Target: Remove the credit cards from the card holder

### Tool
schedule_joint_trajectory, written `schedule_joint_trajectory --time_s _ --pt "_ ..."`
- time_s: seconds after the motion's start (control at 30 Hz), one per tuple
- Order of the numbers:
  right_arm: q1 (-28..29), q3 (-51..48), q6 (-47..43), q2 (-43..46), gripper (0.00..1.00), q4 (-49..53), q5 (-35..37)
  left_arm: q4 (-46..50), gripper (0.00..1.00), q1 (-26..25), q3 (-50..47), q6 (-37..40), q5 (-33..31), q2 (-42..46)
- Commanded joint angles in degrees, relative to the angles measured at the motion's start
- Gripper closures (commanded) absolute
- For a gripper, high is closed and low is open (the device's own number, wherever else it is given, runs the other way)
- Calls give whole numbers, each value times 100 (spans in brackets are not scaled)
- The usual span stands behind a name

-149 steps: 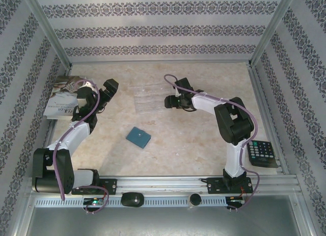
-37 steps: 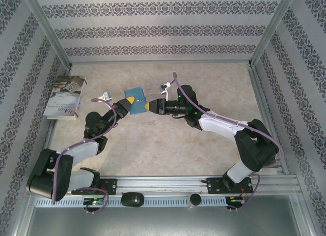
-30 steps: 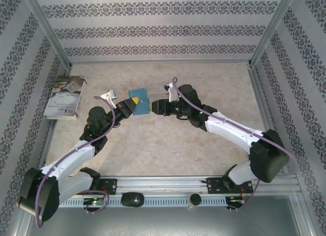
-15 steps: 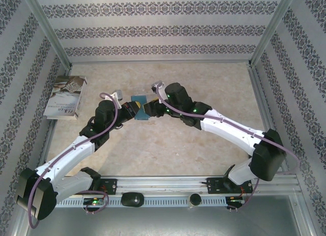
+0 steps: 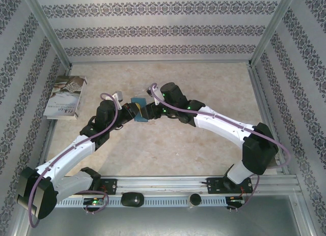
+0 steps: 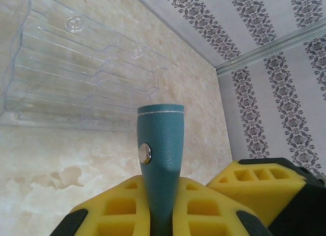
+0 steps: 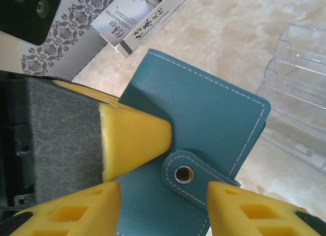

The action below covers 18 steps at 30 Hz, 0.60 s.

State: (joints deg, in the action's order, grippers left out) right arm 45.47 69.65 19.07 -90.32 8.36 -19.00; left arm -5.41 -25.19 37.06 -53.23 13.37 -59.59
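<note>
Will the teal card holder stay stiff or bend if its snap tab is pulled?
Probably fairly stiff: clamped at one edge by the left gripper, the card holder juts out without drooping. The stitched tab looks thinner, so it likely flexes first.

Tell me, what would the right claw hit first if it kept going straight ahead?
The blue wallet, most likely its snap tab, which sits just ahead between the open fingers of the right claw. The left claw holds the wallet clamped.

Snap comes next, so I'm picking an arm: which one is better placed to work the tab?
Right. The left gripper is shut on the card holder, steadying it, while the right gripper stands open with the closure tab just ahead, between its fingertips.
</note>
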Motion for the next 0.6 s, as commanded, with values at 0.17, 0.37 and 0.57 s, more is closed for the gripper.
schedule_joint_trajectory --time_s 0.17,0.37,0.57 --pt "-51 189 -26 -360 50 -54 -114 -468 100 -88 206 -316 359 -15" --pt "-44 246 167 -411 50 -71 563 -748 100 -90 142 -536 569 -155" --pt "-47 392 142 -583 72 67 973 -822 100 -96 135 -624 674 -223"
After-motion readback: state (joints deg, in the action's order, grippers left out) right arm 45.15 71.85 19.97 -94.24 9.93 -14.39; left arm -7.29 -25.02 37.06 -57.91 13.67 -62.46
